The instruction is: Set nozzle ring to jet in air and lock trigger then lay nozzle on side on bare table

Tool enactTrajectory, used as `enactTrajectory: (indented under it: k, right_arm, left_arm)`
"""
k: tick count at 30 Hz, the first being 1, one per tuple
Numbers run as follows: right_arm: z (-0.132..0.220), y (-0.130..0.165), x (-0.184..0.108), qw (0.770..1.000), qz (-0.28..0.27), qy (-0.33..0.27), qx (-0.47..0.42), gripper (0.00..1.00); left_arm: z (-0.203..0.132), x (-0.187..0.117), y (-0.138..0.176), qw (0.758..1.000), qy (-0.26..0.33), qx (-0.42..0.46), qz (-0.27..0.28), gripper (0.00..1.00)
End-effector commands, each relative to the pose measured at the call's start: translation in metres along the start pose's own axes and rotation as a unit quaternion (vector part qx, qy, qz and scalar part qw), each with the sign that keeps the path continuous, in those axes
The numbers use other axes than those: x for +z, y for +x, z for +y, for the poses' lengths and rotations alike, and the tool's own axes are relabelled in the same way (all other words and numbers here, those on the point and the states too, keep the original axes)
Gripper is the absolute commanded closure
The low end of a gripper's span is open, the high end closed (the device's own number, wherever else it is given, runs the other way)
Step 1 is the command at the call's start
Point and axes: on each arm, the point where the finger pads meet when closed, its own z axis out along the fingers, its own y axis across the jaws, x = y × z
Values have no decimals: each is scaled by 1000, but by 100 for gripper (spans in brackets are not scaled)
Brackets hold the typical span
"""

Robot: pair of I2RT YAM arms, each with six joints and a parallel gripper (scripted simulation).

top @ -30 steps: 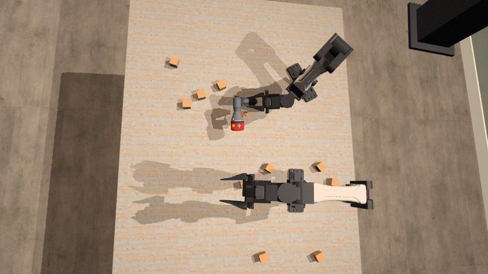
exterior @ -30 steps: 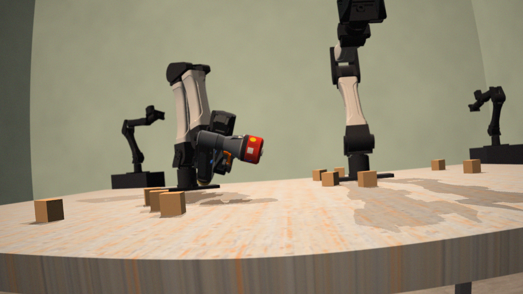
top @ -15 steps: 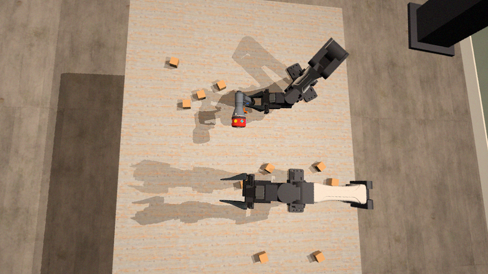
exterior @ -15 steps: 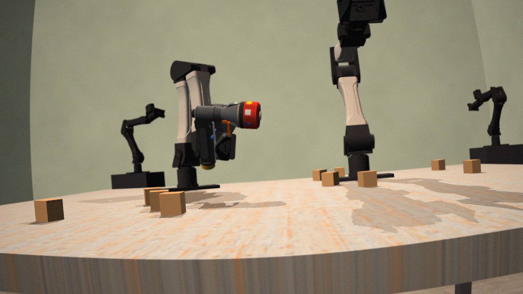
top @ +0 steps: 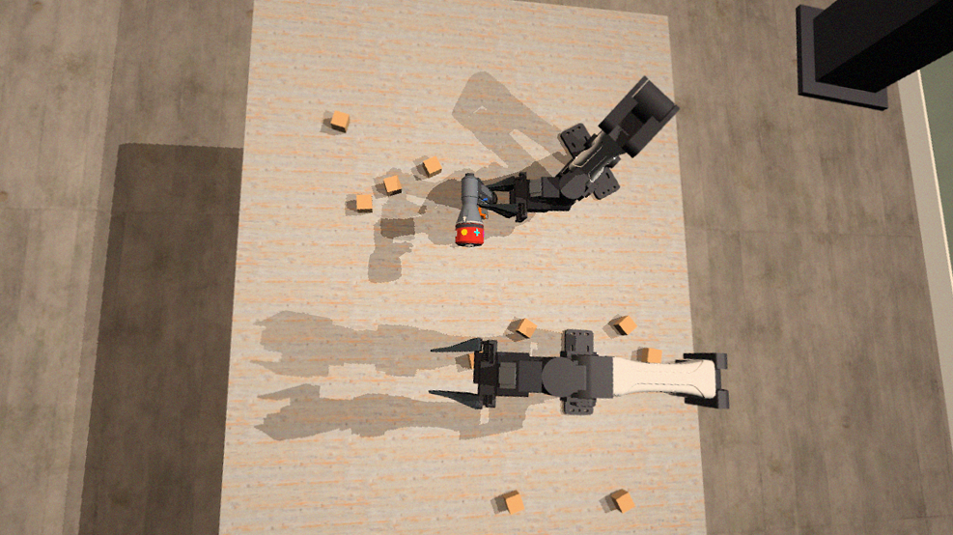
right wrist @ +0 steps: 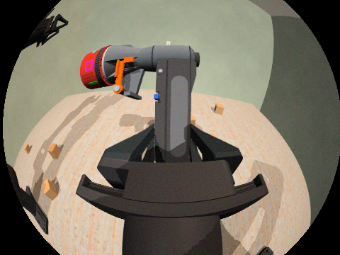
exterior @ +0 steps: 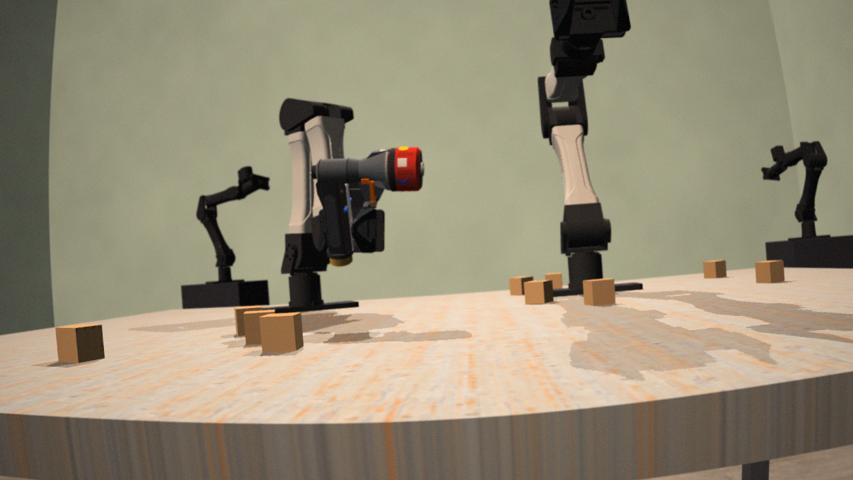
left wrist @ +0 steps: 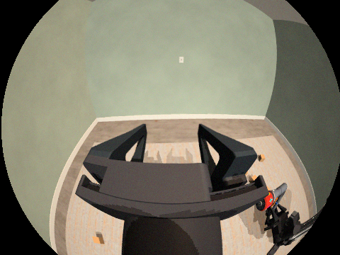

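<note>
The grey hose nozzle [top: 468, 196] [exterior: 360, 168] [left wrist: 280, 190] [right wrist: 173, 52] is up in the air, barrel about level, handle down. My right gripper [top: 488, 198] [right wrist: 171, 127] is shut on its handle. The red spray ring [top: 469, 236] [exterior: 411, 173] [right wrist: 89, 72] points toward the left arm's side. The yellow disc [top: 463, 231] [exterior: 403, 148] appears to be at the white arrow, with the cyan plus [top: 477, 232] beside it. The orange lever [exterior: 372, 194] [right wrist: 119, 74] in the right wrist view looks upright, and the grey trigger [right wrist: 134, 82] stands away from the handle. My left gripper [top: 432, 370] [left wrist: 172, 128] is open and empty, apart from the nozzle.
Several small orange cubes lie on the table [top: 334, 503] [exterior: 477, 382]. One cube [top: 340, 121] and a few others lie beyond the nozzle. Another cube [top: 523, 327] lies beside the left arm, and one [top: 514, 502] lies nearer the table's lower edge.
</note>
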Motion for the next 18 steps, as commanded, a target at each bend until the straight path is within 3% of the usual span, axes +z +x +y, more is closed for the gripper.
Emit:
enactTrajectory:
  k: [1,17,18]
  right_arm:
    - [1,-45,5,995,-67,2,79,64]
    - [0,-45,3,994,-67,1,86,64]
    - [1,-51,4,993,-74,1,93,64]
  left_arm:
    - [-4,-1,-22,1000,4,-1,-27,36]
    - [-4,-1,-22,1000,4,-1,-27,36]
    - [-4,-1,-22,1000,4,-1,-27,13]
